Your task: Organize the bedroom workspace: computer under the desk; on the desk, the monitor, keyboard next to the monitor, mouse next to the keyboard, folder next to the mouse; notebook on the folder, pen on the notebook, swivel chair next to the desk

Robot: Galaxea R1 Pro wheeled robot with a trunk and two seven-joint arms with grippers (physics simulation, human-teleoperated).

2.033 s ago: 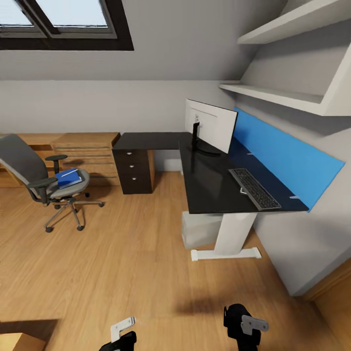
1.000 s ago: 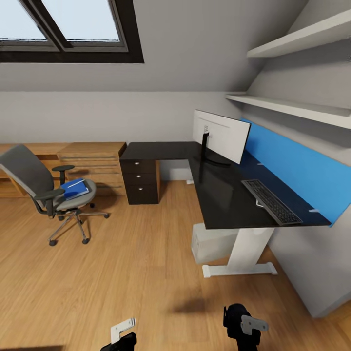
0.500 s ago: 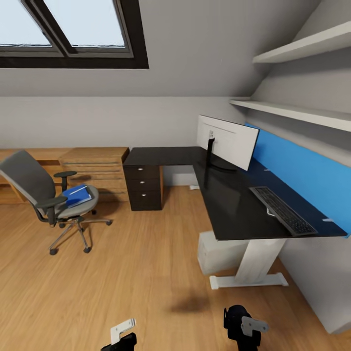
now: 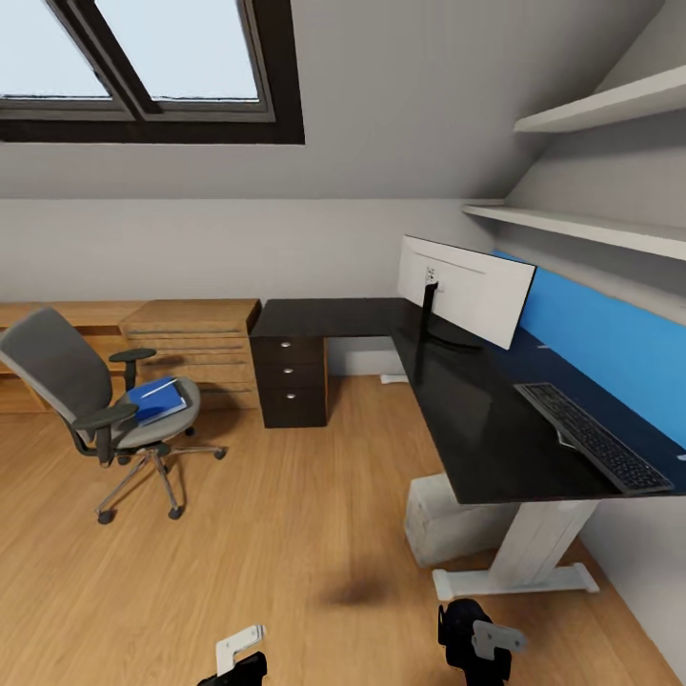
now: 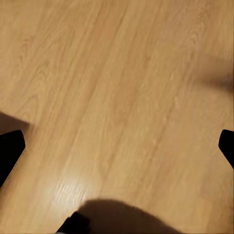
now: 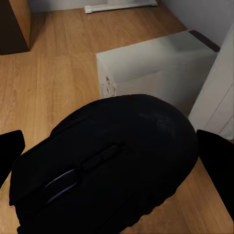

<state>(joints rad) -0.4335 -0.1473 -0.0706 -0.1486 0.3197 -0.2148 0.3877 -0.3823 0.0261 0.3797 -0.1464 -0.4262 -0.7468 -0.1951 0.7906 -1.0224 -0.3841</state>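
Both arms hang low in front of the robot, at about seven and five o'clock in the head view. The left gripper (image 4: 233, 657) holds nothing, fingers spread wide. The right gripper (image 4: 472, 640) is clamped around the mouse (image 6: 109, 168).

From where I stand, nothing here can be read. The keyboard (image 4: 593, 439) on the table (image 4: 457, 400) carries pale marks on its keys, but they are too small to make out, and the monitor (image 4: 465, 288) shows me its blank white back.
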